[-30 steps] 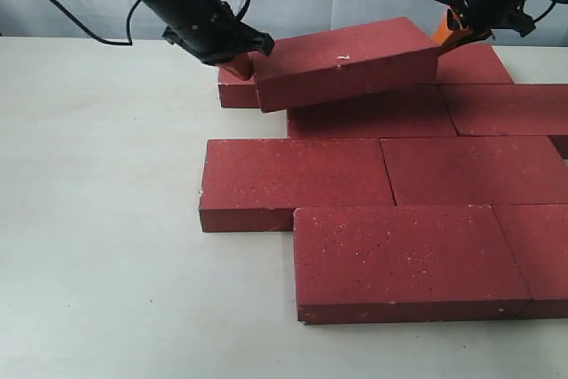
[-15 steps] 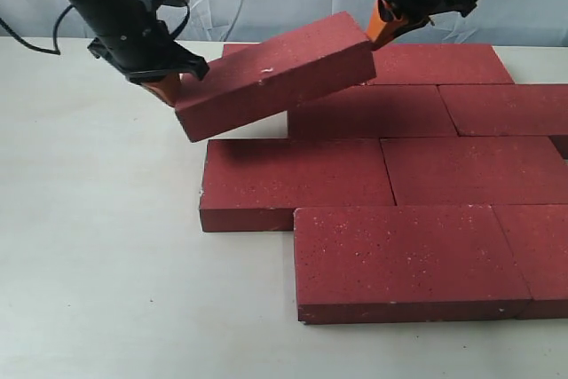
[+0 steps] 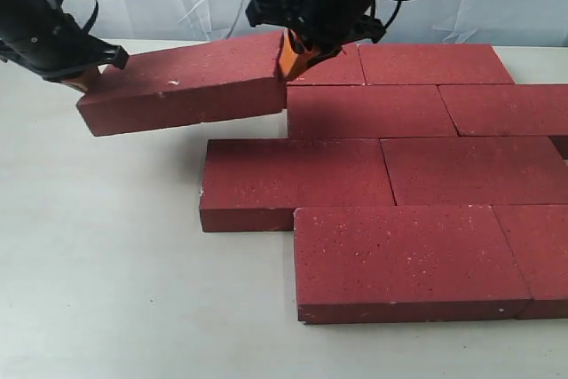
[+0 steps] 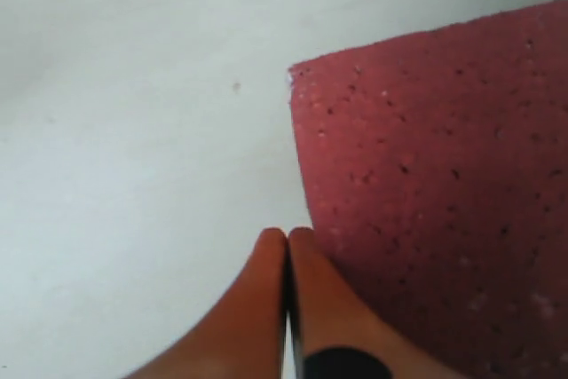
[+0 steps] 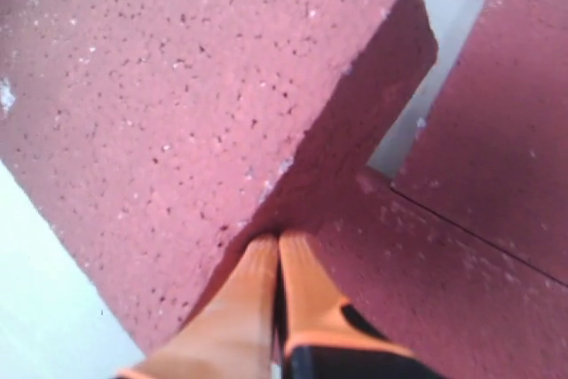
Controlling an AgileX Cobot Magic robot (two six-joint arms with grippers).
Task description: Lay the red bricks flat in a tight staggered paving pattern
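We hold the raised brick (image 3: 182, 86) off the surface (image 3: 106, 264) between our two hands, one pressed against each short end. It hangs at the back left of the scene, slightly tilted, with its right end higher than its left, and it throws a soft shadow on the surface below.

Our left hand (image 3: 86, 80) meets the lower left end. In the left wrist view its orange fingers are clenched together with nothing between them (image 4: 287, 241), and they lie against the edge of the raised brick (image 4: 444, 175), above the bare pale surface (image 4: 133, 86).

Our right hand (image 3: 293, 57) reaches across the middle to the brick's higher end. In the right wrist view its fingers are likewise pressed together on nothing (image 5: 278, 250), their tips set against the end face of the raised brick (image 5: 177, 86) near its lower edge.

The laid bricks (image 3: 368, 111) lie flat to the right in four rows, edge to edge, each row offset from the next. We count two in each row, though the back row's left one is largely hidden behind our right hand and some run off the right edge. The raised brick's right end hangs just beside the left end of the back two rows.
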